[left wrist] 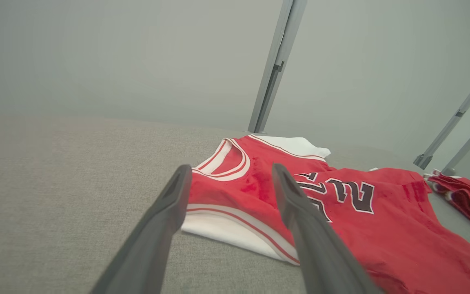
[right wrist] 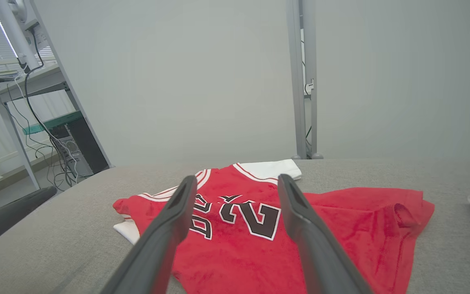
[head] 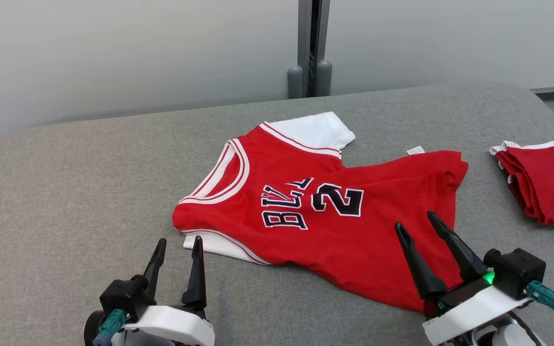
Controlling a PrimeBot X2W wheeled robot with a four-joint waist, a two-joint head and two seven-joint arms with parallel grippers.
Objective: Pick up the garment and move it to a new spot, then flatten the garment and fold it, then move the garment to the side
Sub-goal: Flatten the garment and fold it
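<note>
Two grippers, both with jaws spread wide and holding nothing. The red jersey (head: 325, 211) lay face up about mid-way across the grey upholstered surface (head: 65, 192), collar (head: 219, 169) toward the left edge and hem (head: 456, 178) toward the right edge. The left gripper (head: 179, 239) sat over bare upholstery by the near edge, just short of the near white sleeve (head: 214, 246). The right gripper (head: 415, 219) hung over the lower body of the jersey; contact could not be made out. Jersey was not flat: a diagonal ridge ran from the far white sleeve (head: 313, 130) across the chest, the hem corner toward the far right was curled over, and the near sleeve looked partly tucked beneath the body. Judged stage: placed, flattening unfinished, fold not begun. Risks noted: (1) folding over the ridge would likely press it in and skew the fold line; (2) a shallow pinch from above might catch only the top layer, letting front and back slide apart, while a deep one might snag the upholstery; (3) pulling from one side alone would probably drag the whole jersey instead of stretching it, as the cloth looked light; (4) a second red garment (head: 546, 182) lay at the right edge, so setting the jersey aside that way could overlap or disturb it.
</note>
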